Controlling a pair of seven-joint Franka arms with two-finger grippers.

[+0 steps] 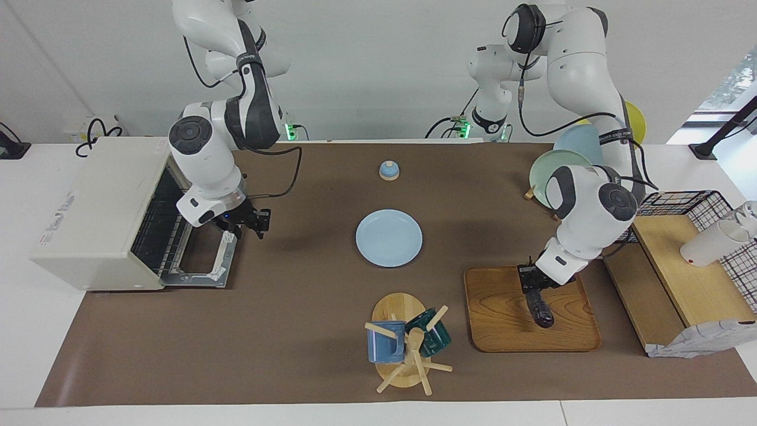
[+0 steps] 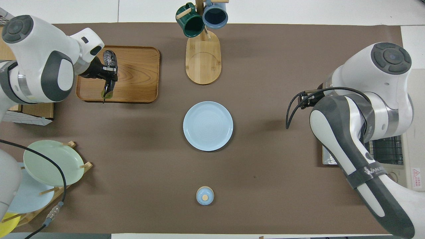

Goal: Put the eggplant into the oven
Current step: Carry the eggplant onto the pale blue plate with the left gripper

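The dark purple eggplant (image 1: pixel 540 312) is in my left gripper (image 1: pixel 531 285), which is shut on its stem half and holds it tilted just above the wooden tray (image 1: pixel 497 319). It also shows in the overhead view (image 2: pixel 110 58) under the left gripper (image 2: pixel 108 75). The cream-white oven (image 1: pixel 89 201) stands at the right arm's end of the table. Its door (image 1: pixel 204 263) lies open and flat and the wire rack shows. My right gripper (image 1: pixel 251 222) hovers open and empty just off the door's outer edge, on the mid-table side.
A light blue plate (image 1: pixel 389 238) lies mid-table, with a small blue lidded pot (image 1: pixel 388 170) nearer the robots. A mug tree (image 1: pixel 408 346) with two mugs stands beside the tray. A plate rack (image 1: pixel 562 168) and a wire basket (image 1: pixel 692 204) are at the left arm's end.
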